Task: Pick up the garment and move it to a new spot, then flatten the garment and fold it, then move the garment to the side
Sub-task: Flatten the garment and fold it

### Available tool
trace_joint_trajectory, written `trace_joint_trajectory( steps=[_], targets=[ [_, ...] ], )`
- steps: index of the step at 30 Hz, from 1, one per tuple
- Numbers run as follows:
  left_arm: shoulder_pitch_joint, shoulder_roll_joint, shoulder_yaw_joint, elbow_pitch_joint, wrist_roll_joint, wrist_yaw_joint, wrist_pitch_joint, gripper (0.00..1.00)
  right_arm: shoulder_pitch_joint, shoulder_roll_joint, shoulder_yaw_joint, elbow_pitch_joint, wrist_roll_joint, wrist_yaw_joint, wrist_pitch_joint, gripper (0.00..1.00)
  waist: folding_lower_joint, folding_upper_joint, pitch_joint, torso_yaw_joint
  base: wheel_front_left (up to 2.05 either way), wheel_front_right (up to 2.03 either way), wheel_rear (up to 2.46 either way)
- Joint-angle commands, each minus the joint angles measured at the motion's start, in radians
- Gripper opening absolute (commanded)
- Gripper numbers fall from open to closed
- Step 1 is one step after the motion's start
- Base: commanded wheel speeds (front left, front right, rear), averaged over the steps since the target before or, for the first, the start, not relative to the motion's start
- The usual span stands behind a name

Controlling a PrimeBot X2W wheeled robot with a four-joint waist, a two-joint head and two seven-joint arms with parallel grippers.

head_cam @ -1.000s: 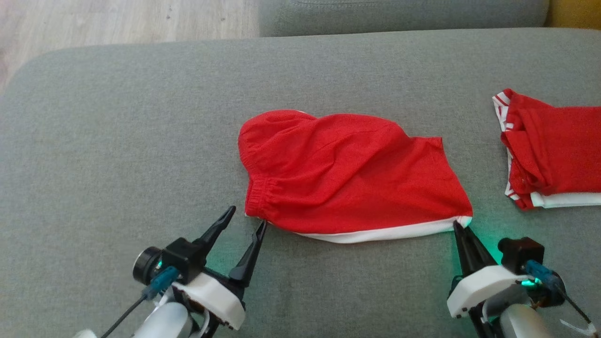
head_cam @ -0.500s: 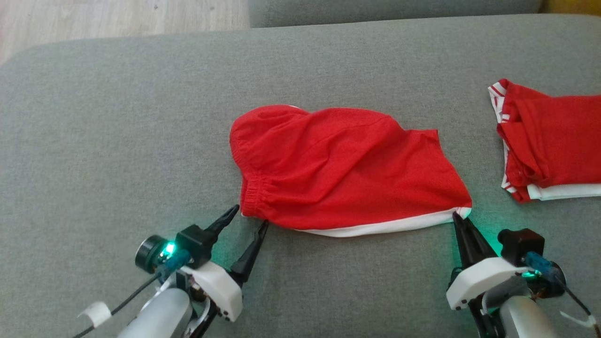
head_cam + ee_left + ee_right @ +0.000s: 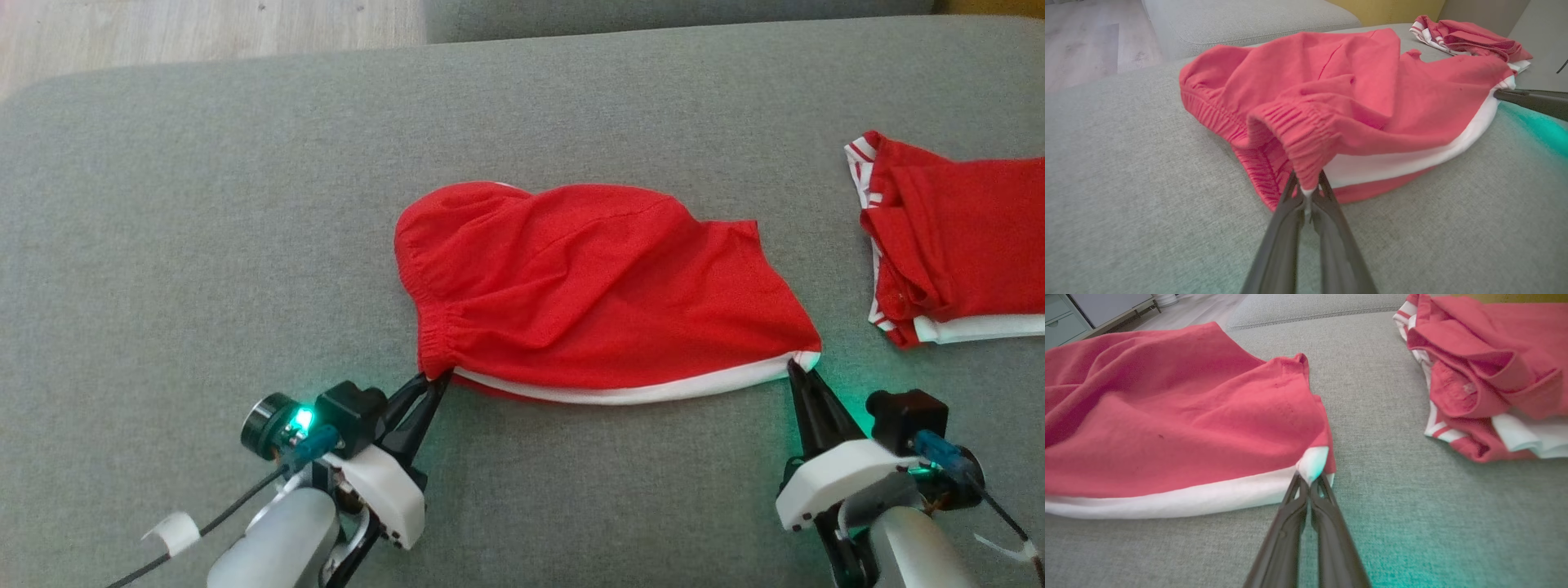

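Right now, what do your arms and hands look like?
My left hand and right hand each have two long pointed black fingers on a white base, then a pale grey forearm. Each carries a black camera, blue plug, thin cable and green light.

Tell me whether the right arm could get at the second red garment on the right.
Probably not yet: the cushion between is bare, but the right tool is shut on the near garment, at its white corner.

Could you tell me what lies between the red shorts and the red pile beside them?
Between the shorts and the pile, just bare grey cushion, in the head view.
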State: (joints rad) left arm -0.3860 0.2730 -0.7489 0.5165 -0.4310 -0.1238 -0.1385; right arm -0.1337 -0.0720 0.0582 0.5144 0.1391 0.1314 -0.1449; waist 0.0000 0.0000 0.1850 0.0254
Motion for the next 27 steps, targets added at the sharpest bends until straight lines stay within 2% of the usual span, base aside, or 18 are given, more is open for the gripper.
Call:
trace_joint_trajectory(
  steps=[1, 9, 14, 22, 27],
  targets=[
    [-0.047, 0.021, 0.022, -0.018, -0.007, -0.003, -0.013, 0.0, -0.024, -0.002, 0.019, -0.031, -0.01, -0.001, -0.003, 0.0, 0.0, 0.0, -0.001, 0.001, 0.0, 0.0, 0.0],
    [-0.048, 0.037, 0.009, -0.023, -0.013, -0.004, -0.026, 0.0, -0.02, -0.006, 0.011, -0.031, -0.013, -0.001, -0.005, 0.0, 0.0, 0.0, -0.013, 0.013, 0.0, 0.0, 0.0],
    [-0.036, 0.071, 0.011, -0.056, -0.01, 0.005, -0.027, 0.0, -0.029, -0.015, 0.02, -0.063, -0.007, -0.001, -0.02, 0.0, 0.0, 0.0, -0.041, 0.012, 0.0, 0.0, 0.0],
    [-0.075, 0.172, 0.044, -0.188, -0.018, 0.014, 0.04, 0.0, -0.099, -0.066, 0.057, -0.204, 0.02, -0.001, 0.001, 0.0, 0.0, 0.0, -0.107, 0.004, 0.0, 0.0, 0.0],
    [-0.202, 0.266, 0.073, -0.309, -0.035, 0.004, 0.154, 0.0, -0.228, -0.135, 0.115, -0.316, 0.068, -0.001, 0.087, 0.0, 0.0, 0.0, -0.158, -0.002, 0.0, 0.0, 0.0]
  ],
)
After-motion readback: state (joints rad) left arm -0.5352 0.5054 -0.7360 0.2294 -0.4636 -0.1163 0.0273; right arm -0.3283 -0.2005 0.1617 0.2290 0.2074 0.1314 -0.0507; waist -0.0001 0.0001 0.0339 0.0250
